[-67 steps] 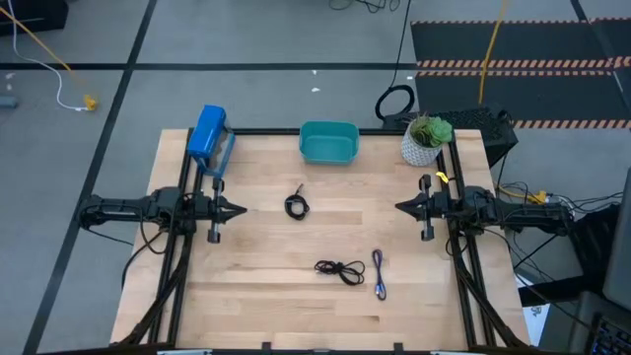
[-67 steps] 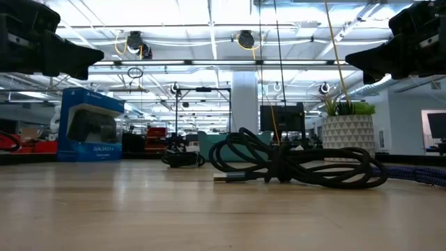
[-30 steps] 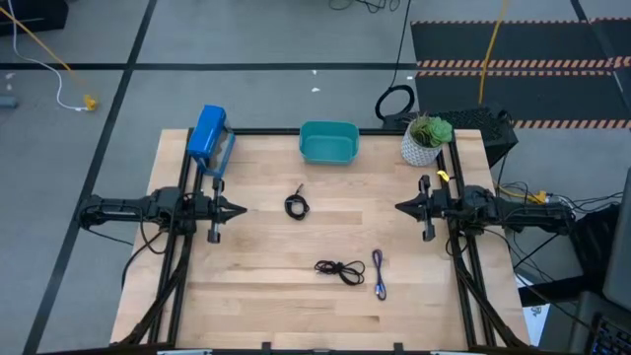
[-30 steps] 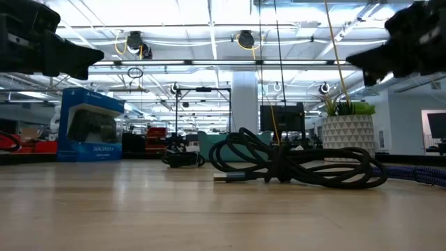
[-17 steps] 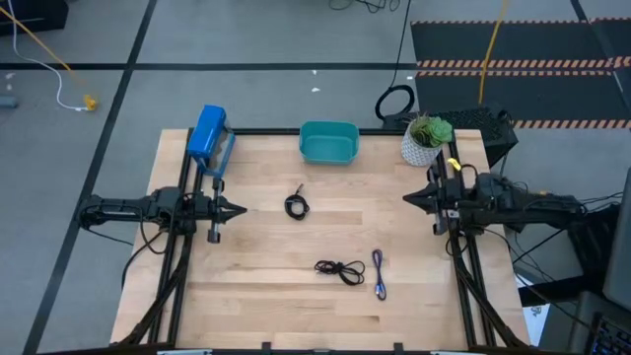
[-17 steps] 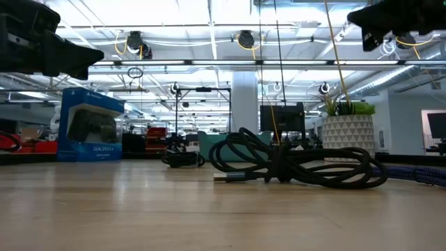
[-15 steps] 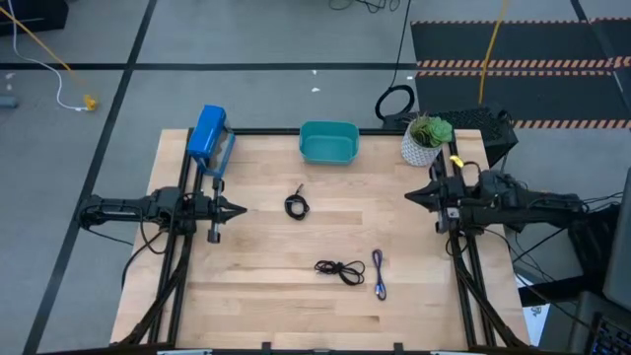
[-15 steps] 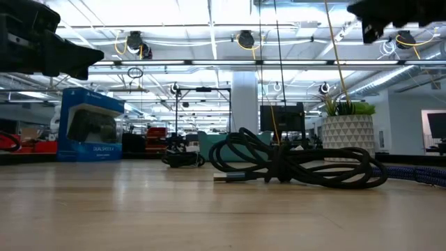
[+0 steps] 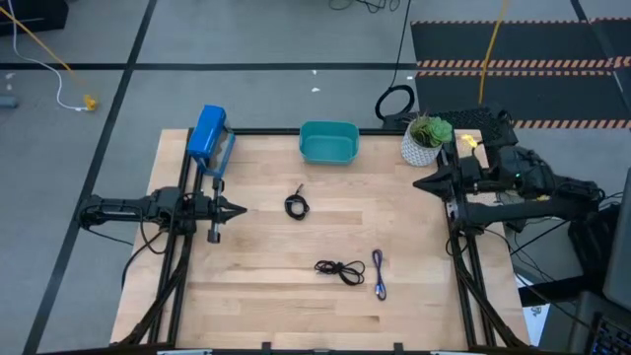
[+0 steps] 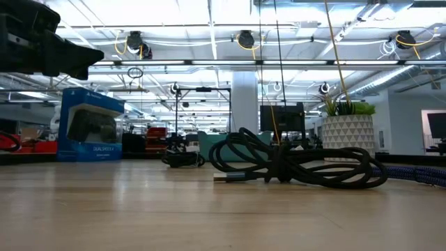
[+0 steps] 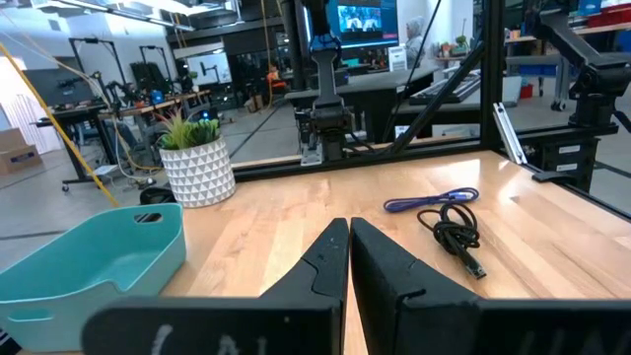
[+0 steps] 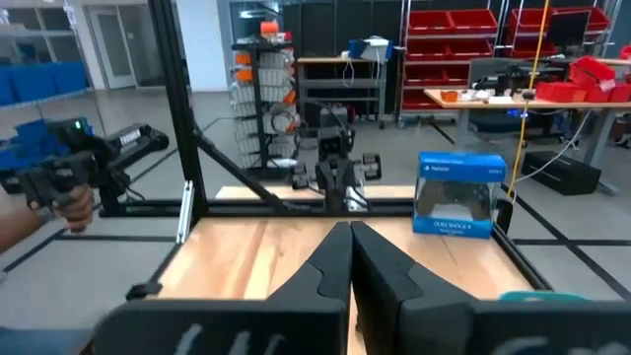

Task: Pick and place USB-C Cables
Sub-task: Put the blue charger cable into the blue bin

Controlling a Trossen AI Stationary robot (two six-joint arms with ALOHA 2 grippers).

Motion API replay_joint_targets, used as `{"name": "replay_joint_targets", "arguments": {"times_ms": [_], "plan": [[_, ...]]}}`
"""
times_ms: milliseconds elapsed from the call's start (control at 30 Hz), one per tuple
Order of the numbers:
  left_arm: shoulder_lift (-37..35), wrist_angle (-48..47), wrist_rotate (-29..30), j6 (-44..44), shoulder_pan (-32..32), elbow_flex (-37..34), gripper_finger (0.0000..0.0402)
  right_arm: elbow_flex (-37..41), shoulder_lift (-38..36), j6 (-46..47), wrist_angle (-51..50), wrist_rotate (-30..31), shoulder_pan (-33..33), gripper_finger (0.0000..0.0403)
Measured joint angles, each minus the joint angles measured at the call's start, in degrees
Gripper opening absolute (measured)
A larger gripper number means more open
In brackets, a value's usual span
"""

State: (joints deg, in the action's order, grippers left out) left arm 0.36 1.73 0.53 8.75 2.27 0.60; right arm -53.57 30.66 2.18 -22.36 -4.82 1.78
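Observation:
Three small cables lie on the wooden table. A tight black coil sits mid-table. Toward the near edge lie a loose black bundle and, beside it, a bluish-grey cable. The teal bin stands at the far edge. My left gripper hovers shut at the table's left side. My right gripper is shut, raised at the right side near the plant, above the low view.
A potted plant stands at the far right corner and a blue box at the far left. A large black cable loop lies on the floor beyond. A person's hand shows beyond the table.
My right arm has lifted and drawn back toward the table's far right, near the plant, rising out of the top of the low view. Its fingers stay shut. The left arm and all the cables have kept still.

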Motion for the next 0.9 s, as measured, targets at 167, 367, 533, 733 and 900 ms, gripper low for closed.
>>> {"name": "replay_joint_targets", "arguments": {"times_ms": [167,367,533,733,900], "plan": [[0.0,0.0,0.0,0.0,0.0,0.0,0.0019,-5.7,3.7,0.2,-1.2,0.0,0.0,0.0000],[0.0,0.0,0.0,-0.7,0.0,0.0,0.0019,-6.9,5.0,0.2,-1.2,0.0,0.0,0.0000],[0.0,1.9,0.0,-2.1,0.0,0.0,0.0019,-6.9,5.3,0.2,-1.1,0.1,0.0,0.0000],[0.0,8.9,0.0,-6.7,0.0,0.6,0.0019,-6.9,5.2,0.2,-1.1,0.2,0.0,0.0000],[0.0,5.8,0.0,-9.6,0.0,5.2,0.0019,-6.9,5.3,0.0,-1.1,0.2,0.0,0.0000]]}}
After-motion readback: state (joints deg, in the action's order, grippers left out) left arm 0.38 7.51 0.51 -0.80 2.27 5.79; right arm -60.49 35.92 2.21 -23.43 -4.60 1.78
